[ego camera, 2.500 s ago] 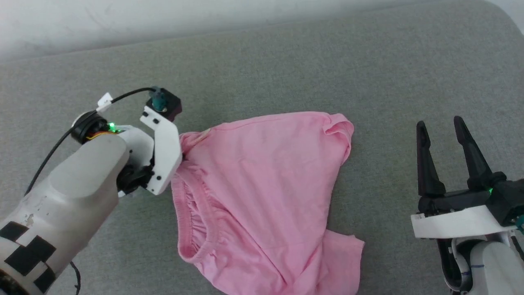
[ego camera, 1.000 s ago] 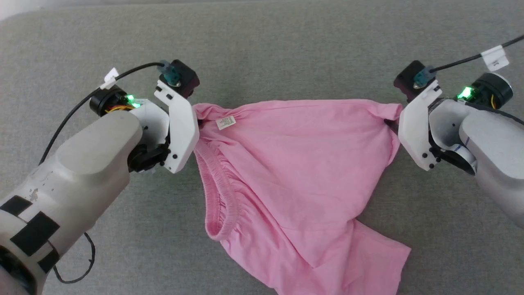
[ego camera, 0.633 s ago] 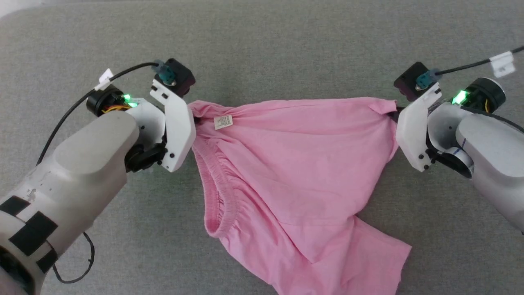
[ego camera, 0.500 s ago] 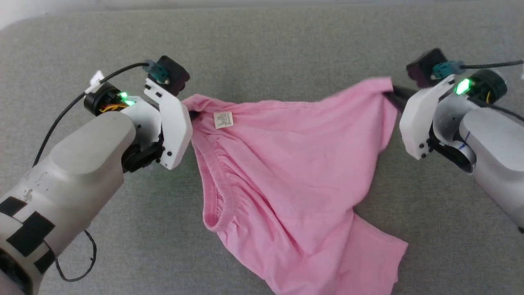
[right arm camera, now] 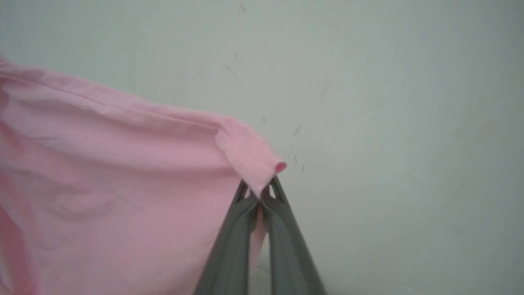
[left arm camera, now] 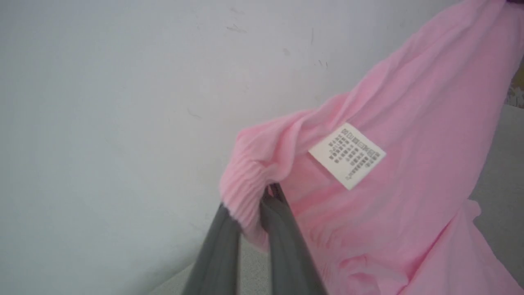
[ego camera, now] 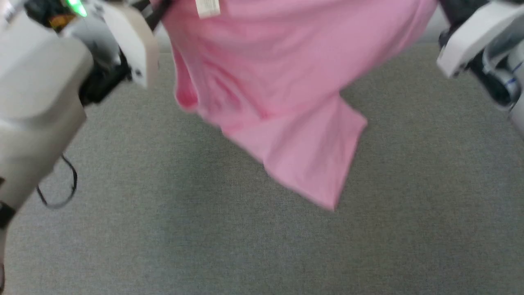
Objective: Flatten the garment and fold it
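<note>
The light pink thin-fabric shorts (ego camera: 278, 82) hung in the air between the two arms, spread wide along their top edge and sagging towards a grey fabric-covered surface (ego camera: 245, 246) beneath them. In the head view, which was blurred, one leg panel (ego camera: 319, 164) dangled lowest as a slanted flap. Its corner pointed down at the grey surface, and whether it touched could not be told.

The left gripper (left arm camera: 249, 200) was closed on the shorts. In the left wrist view its two dark fingers (left arm camera: 282, 246) pinched the bunched, ribbed elastic waistband (left arm camera: 245, 180) between their tips. Just beside that grip, a small white printed label (left arm camera: 347, 155) lay flat against the inside of the pink fabric, turned at an angle. A pale, faintly scuffed wall (left arm camera: 123, 102) stood behind.

The right gripper (right arm camera: 258, 188) was likewise clamped on the shorts. Its tips met almost fully around a small folded corner of hem (right arm camera: 254, 159), from which the cloth stretched away to that view's left in a fairly taut sheet with light creases.

In the head view the pale left forearm (ego camera: 32, 102) sat at the left edge, with a thin black cable loop (ego camera: 61, 192) below it. The white housing of the right wrist (ego camera: 470, 41) showed at the upper right.
</note>
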